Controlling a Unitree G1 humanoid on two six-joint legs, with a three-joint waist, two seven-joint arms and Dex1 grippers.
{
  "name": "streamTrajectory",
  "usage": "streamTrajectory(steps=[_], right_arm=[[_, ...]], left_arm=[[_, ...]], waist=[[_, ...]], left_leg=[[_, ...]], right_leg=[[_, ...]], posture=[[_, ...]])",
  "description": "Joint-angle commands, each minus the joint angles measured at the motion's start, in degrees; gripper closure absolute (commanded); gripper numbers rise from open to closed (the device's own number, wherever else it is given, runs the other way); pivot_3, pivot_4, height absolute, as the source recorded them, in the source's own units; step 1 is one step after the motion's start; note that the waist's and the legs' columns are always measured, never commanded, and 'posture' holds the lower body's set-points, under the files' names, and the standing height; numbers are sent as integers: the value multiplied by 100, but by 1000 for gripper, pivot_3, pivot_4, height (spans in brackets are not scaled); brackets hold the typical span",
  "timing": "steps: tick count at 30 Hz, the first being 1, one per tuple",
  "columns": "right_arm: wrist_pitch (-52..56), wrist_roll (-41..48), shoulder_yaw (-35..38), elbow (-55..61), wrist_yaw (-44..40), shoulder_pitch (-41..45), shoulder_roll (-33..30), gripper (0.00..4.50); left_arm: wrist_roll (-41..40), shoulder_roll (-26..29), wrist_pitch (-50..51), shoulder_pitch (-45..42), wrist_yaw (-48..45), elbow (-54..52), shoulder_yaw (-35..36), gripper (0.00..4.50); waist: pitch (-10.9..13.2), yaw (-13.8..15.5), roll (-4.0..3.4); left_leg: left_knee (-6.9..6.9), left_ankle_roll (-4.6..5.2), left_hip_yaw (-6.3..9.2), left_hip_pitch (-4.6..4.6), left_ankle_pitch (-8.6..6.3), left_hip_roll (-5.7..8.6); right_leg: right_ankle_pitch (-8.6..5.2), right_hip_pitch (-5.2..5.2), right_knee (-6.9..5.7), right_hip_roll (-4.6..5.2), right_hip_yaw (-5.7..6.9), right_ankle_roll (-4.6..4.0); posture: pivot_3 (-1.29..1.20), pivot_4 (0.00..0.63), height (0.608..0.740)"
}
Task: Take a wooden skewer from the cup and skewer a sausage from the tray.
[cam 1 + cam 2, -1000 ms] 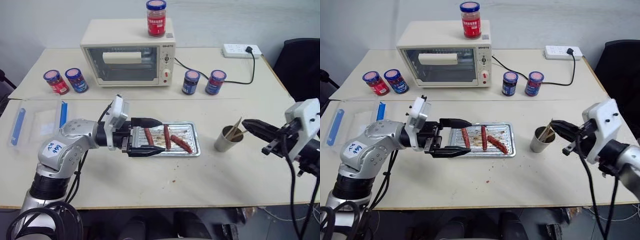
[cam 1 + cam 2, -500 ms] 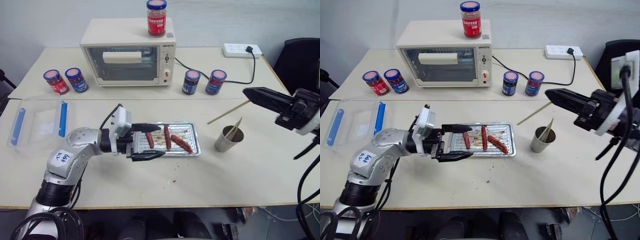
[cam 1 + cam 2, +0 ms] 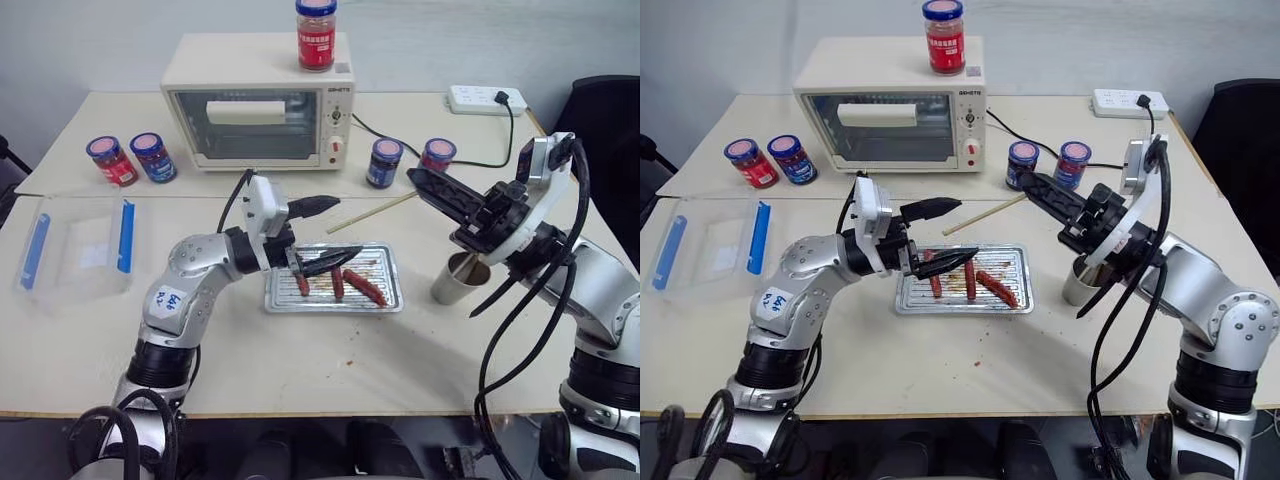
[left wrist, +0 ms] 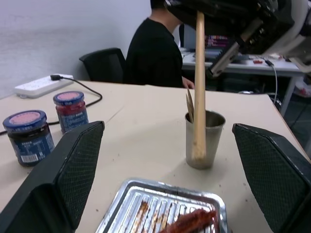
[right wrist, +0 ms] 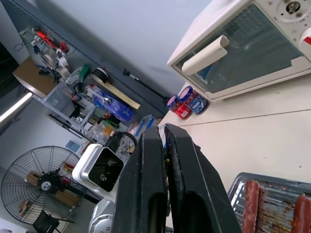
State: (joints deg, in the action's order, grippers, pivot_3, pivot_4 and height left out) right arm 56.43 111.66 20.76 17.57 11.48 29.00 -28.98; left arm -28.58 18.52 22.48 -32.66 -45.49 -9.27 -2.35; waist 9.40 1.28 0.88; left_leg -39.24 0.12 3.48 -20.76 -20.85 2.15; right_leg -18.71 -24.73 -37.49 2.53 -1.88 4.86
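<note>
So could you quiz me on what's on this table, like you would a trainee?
1. True or false: the right end effector is shut on the wooden skewer.
2. How many sausages lie in the tray? A) two B) three C) five
3. Fill in: the jar with the red label stands on top of the ______.

Key:
1. True; the left end effector is open and holds nothing.
2. B; one is the sausage at the tray's right.
3. toaster oven
</note>
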Motion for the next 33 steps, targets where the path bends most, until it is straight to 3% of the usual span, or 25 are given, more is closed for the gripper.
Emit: streamTrajectory(steps=[1,10,33], right_arm=[[59,134,253,52,-39,-69,36,4500],[13,134,437,4,112,-48,285,4500],[-168,134,332,333,175,-95,544,4500]], left_arm=[[-517,-125,224,-23,161,-367,305,454],[-637,111,448,186,-98,-773,105,2547],[-239,-152,57,-84,-8,-315,-96,2547]], waist=[[0,-7,0],[0,-38,-1],[0,-48,-2]], left_leg=[[0,0,0,0,0,0],[1,-1,0,0,1,0],[2,-1,0,0,1,0]], right_leg=[[0,-2,-1,0,0,0],[0,-3,-4,-1,-1,0],[0,-3,-2,-1,-2,0]], posture=[[0,150,740],[0,150,740],[0,150,740]])
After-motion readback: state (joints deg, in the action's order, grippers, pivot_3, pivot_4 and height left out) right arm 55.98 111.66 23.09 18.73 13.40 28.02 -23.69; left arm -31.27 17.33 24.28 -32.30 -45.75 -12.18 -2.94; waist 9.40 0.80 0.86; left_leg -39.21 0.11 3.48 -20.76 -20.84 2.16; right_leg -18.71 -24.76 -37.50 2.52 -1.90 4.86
